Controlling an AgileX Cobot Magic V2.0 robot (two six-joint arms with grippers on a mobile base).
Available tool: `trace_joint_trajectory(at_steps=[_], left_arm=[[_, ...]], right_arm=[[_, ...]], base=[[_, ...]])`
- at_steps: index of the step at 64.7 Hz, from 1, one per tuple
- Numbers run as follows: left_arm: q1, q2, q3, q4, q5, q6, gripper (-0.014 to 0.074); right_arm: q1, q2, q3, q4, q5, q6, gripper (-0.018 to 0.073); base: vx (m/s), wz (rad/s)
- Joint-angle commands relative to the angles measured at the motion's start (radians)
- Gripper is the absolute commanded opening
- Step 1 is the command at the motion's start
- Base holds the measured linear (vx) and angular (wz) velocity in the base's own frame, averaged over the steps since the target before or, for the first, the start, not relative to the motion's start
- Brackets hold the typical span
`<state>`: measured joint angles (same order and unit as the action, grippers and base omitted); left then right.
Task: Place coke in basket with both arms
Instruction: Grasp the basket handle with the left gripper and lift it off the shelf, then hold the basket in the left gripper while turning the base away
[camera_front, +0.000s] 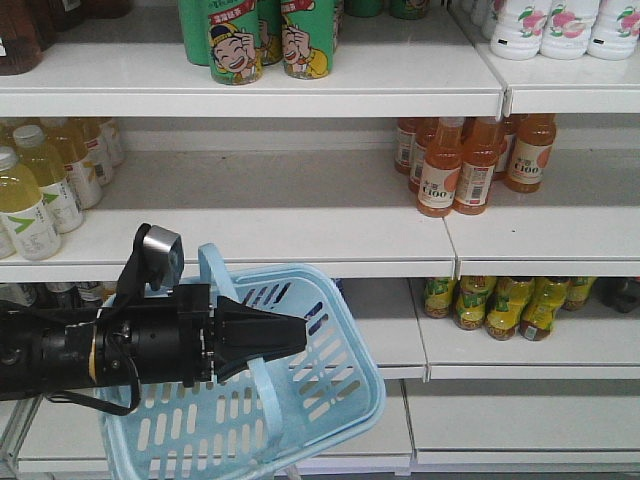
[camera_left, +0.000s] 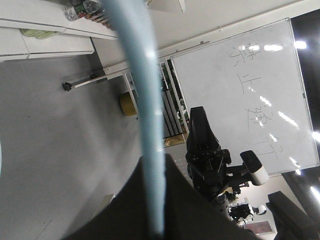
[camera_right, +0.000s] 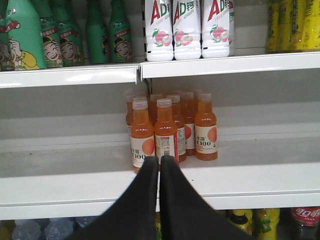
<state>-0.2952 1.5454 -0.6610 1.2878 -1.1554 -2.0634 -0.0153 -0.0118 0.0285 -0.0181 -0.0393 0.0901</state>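
A coke (camera_right: 305, 216) stands on a low shelf (camera_right: 250, 180) beneath a cluster of orange-juice bottles (camera_right: 172, 132). Only its red label with white lettering shows, at the corner of the right wrist view, well apart from both arms. The left pincer (camera_front: 300, 335) is clamped on the strap handle (camera_front: 213, 268) of the pale blue basket (camera_front: 345, 368), which hangs tilted from it before the shelves. The right pincer (camera_right: 160, 159) has its black fingers pressed together on nothing and points toward the orange-juice bottles.
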Motion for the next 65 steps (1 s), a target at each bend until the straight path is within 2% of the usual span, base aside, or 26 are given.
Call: trace_joint_trajectory(at_steps=[1,18,29,49,65], left_arm=[[-0.012,-0.039,-0.022,-0.057,-0.219,-0.011,-0.0007],[-0.116,-0.039,-0.022,-0.066,-0.219,0.0,-0.0007],[-0.118,-0.038,-0.023,-0.101,-0.218,0.003,-0.0007],[-0.118,-0.038,-0.022,-0.028,-0.218,0.012,-0.0007],[-0.118,-0.038,-0.022,-0.028,-0.218,0.018,-0.0007]], right_arm=[[-0.006,-0.011,0.018,-0.007,-0.077,-0.004,-0.0005],[-0.006,-0.011,0.018,-0.007,-0.077,-0.004,-0.0005],[-0.006,-0.011,0.018,-0.007,-0.077,-0.004,-0.0005],[-0.006,-0.011,0.018,-0.007,-0.077,-0.004,-0.0005],[-0.006,-0.011,0.018,-0.007,-0.077,-0.004,-0.0005]], base=[[0.0,0.0],[0.0,0.0],[0.0,0.0],[0.0,0.0],[0.0,0.0]])
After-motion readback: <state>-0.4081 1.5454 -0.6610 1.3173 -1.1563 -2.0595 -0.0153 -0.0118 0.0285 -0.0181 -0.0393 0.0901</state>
